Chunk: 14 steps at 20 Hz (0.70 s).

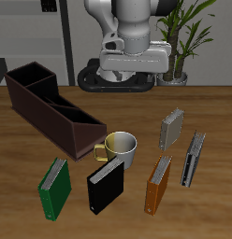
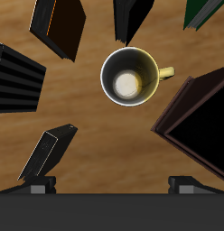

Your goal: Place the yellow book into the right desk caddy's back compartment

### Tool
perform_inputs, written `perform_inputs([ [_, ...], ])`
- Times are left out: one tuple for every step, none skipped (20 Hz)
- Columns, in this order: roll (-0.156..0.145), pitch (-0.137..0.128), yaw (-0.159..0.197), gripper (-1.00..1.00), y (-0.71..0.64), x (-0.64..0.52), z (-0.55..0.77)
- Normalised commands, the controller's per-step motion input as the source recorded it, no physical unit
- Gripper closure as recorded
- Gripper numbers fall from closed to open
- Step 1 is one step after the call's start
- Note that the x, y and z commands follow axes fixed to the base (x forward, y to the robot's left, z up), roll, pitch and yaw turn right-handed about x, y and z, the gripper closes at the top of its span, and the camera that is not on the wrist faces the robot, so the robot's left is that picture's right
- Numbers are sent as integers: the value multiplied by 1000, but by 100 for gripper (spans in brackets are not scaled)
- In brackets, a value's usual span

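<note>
The yellow book (image 1: pixel 171 129) stands upright on the table, a thin book with a dull tan-grey cover; it also shows in the wrist view (image 2: pixel 46 153). The right desk caddy (image 1: pixel 50 114) is a long dark brown box with inner dividers, lying across the table from the book; one end of it shows in the wrist view (image 2: pixel 200 122). My gripper (image 1: pixel 134 77) hangs high above the middle of the table, on my side of a mug, well apart from both book and caddy. In the wrist view the gripper (image 2: pixel 112 186) has its fingers (image 2: pixel 37 187) spread wide with nothing between them.
A cream mug (image 1: pixel 121 147) stands by the caddy's near end, in front of the gripper (image 2: pixel 132 77). Nearer the front edge stand a green book (image 1: pixel 55 187), a black book (image 1: pixel 107 184) and an orange book (image 1: pixel 158 182). A dark grey slim book (image 1: pixel 193 159) stands beside the yellow one.
</note>
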Motion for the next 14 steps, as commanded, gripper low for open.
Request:
perform_inputs([
  [-66, -47, -163, -100, 387, -160, -141],
  [-22, 6, -109, -100, 200, -95, -179],
  [-75, -23, -47, -100, 222, -59, -190],
  [0, 0, 0, -100, -87, 35, 5],
  [-26, -16, -11, -100, -21, -7, -77],
  [68, 46, -176, -100, 313, -140, -322],
  [-104, -51, -35, -100, 146, -134, -107],
  [-55, -53, -91, -100, 136, -85, -44],
  [127, 12, -10, -100, 337, 4, -144],
  [-100, 14, -202, -100, -20, -24, -96],
  [-80, -73, -65, -100, 203, -43, -43],
  [74, 35, -71, -100, 183, 26, -228],
  [-84, 23, -115, -100, 309, -178, -285],
  [-32, -80, 7, -100, 327, -207, -156],
])
